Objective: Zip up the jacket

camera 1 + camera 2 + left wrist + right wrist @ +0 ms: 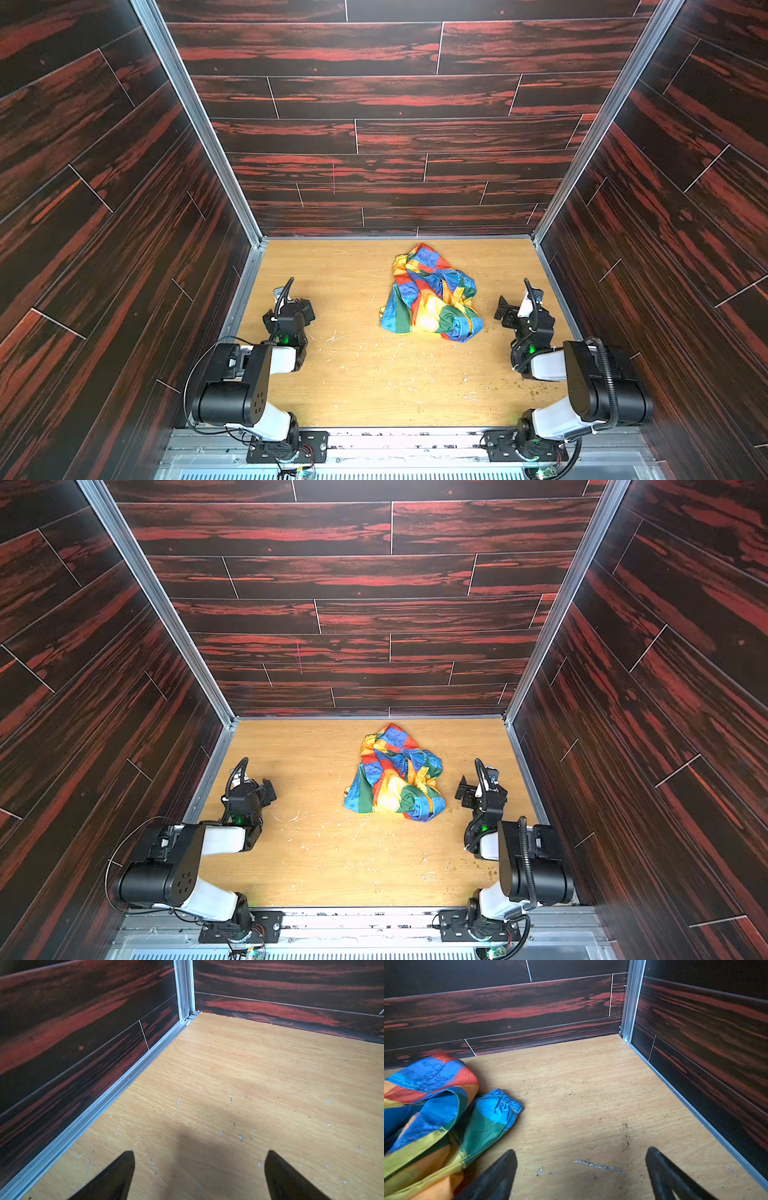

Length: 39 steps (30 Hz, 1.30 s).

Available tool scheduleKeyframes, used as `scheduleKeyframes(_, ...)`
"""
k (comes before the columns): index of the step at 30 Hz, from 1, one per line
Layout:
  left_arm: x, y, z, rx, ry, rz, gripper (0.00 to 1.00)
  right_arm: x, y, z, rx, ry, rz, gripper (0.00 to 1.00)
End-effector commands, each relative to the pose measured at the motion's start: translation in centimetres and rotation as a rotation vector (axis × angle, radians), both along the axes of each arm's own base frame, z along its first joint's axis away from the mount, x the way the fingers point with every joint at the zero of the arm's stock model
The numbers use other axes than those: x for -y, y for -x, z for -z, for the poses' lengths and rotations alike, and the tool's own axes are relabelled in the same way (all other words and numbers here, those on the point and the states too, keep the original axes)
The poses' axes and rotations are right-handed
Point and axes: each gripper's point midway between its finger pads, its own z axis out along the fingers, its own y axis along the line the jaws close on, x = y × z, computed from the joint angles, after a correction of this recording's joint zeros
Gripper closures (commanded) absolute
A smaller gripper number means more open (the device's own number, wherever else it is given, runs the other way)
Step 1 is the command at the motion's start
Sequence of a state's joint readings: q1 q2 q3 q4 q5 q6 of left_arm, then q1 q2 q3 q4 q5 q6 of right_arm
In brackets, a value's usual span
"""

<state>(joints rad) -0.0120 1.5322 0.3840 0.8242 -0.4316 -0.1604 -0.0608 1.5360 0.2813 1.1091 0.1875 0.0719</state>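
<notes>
Both top views: the crumpled jacket lies on the worktop, right of centre, between the left hand and the right hand, touching neither. Left wrist view: jaws spread wide over scratched worktop, holding nothing. Right wrist view: jaws likewise wide and empty, with the jacket's blue cuff near one finger.

Dark red-streaked plank walls on three sides; aluminium corner posts; scuffed light wood tabletop
</notes>
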Motion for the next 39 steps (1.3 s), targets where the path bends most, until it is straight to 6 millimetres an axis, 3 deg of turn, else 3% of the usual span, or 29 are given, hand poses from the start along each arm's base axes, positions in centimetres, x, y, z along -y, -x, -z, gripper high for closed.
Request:
scheduleKeyframes(1,-0.44,-0.69,-1.17,0.033,-0.019,-0.013,0.0,-0.07,-0.68,-0.84,0.037,-0.003,0.001,0.01)
scheduleKeyframes(36,-0.48,-0.72,-1.17,0.034,-0.018,-0.014,0.0,-0.08,-0.68,-0.87,0.038,-0.003,0.001,0.01)
scheduleKeyframes(39,-0.37,-0.92,-1.97,0.059,-0.02,-0.008,0.0,0.2,-0.33,-1.48,0.056,-0.007,0.02,0.01)
